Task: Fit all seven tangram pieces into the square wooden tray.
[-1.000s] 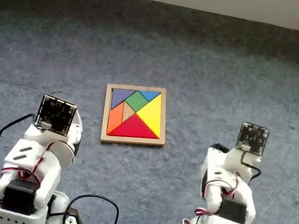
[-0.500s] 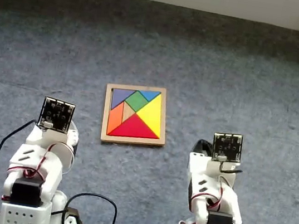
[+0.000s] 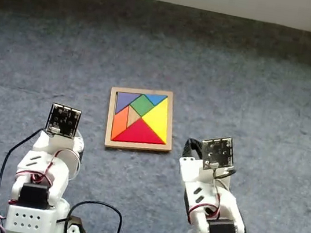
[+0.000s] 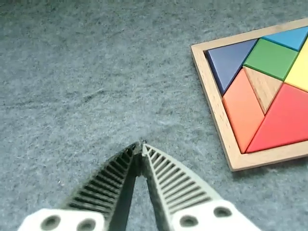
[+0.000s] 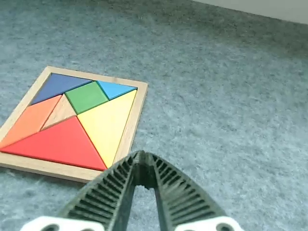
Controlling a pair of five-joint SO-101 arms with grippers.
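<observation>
Left gripper (image 4: 141, 144) first: I've got its two ribbed fingers pressed tip to tip, nothing between them, aimed down at bare grey carpet (image 4: 72, 72). Right gripper (image 5: 142, 153), same story: tips together, nothing held, pointing at carpet just short of the tray's near right corner.

Moving outward, the square wooden tray (image 3: 136, 146) lies flat on the carpet, ahead of both arms and between them, clear of either gripper. From the left wrist I see its left rim (image 4: 216, 107) off to the side of the fingers; from the right wrist its right rim (image 5: 133, 113) runs away from me.

Being square, the tray has no long axis; from above its edges sit turned just slightly off square to the table.

Inside, all seven pieces lie flush. The red triangle (image 3: 140, 132) has its long side along the near rim, apex pointing at the centre. The yellow triangle (image 3: 156, 119) has its long side on the right rim, apex also inward. The orange parallelogram (image 3: 119, 124) runs lengthwise along the left rim. Across the far side: dark blue triangle (image 3: 124, 100), green square (image 3: 141, 105) standing on a corner, light blue triangle (image 3: 157, 99). A plain wood triangle (image 3: 134, 116) sits in the middle.
</observation>
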